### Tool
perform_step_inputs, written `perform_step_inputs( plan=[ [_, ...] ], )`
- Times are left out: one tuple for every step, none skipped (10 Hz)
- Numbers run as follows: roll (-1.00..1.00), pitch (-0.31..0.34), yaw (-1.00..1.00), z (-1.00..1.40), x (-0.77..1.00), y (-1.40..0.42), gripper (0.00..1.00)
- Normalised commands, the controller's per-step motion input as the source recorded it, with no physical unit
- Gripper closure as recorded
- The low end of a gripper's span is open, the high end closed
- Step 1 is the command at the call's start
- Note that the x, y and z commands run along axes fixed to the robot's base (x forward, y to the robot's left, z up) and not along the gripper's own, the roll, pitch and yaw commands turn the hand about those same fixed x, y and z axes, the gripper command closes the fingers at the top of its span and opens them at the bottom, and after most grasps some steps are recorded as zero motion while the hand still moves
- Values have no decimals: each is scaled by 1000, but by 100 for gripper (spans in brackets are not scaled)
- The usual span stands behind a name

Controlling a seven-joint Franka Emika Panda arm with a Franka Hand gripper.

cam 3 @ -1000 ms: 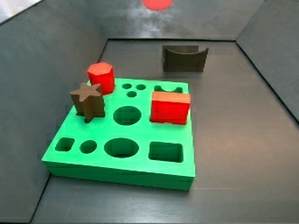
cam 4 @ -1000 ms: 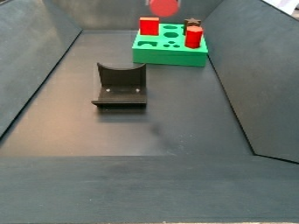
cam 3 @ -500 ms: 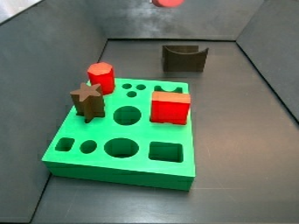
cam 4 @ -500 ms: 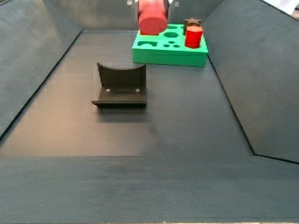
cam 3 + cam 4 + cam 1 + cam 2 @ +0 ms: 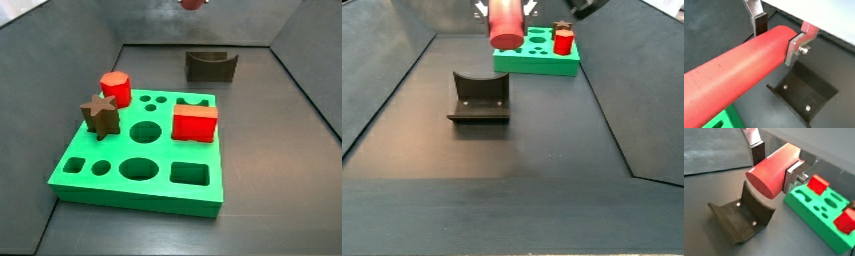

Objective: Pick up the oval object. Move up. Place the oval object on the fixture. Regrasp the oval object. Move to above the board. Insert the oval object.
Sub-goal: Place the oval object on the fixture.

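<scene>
The board (image 5: 140, 150) sits on the floor with a red cube (image 5: 195, 123), a hex peg (image 5: 115, 88) and a brown star peg (image 5: 98, 112) in its top. The fixture (image 5: 478, 98) stands apart, empty. High above, the gripper (image 5: 779, 34) pinches the oval object (image 5: 737, 70) between its fingers (image 5: 798, 46). No writing shows.

- The gripper (image 5: 777, 35) has flat fingers (image 5: 797, 44) of bare silvery metal with a screw head; dark matt pads clamp the rod.
- The rod (image 5: 734, 70) between them looks smooth, matt salmon-red plastic.
- The fixture (image 5: 741, 218) below it is dark, dull, with small screws.
- The board (image 5: 821, 215) nearby is bright green, smooth, plastic-like.
</scene>
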Motion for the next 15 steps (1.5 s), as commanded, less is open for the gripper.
perform_step_inputs(
  plan=[
    [-444,93,-130,-20,780,72,100],
    [-265,74,-111,-16,689,52,100],
    [-217,64,-103,-9,638,43,100],
    [-188,48,-86,-13,527,43,100],
    [-186,52,-76,-15,448,42,100],
    [-180,58,-69,-11,354,43,100],
    [-175,64,-67,-12,308,45,100],
    [-172,74,-59,-15,225,43,100],
    [-1000,41,-86,-1000,133,64,100],
    [-1000,45,-93,-1000,117,71,100],
    [-1000,52,-97,-1000,119,77,100],
    [-1000,83,-104,-1000,138,81,100],
    [-1000,94,-110,-1000,144,86,100],
    [-1000,105,-135,-1000,153,94,100],
    [-923,101,-141,-1000,158,97,100]
  ],
)
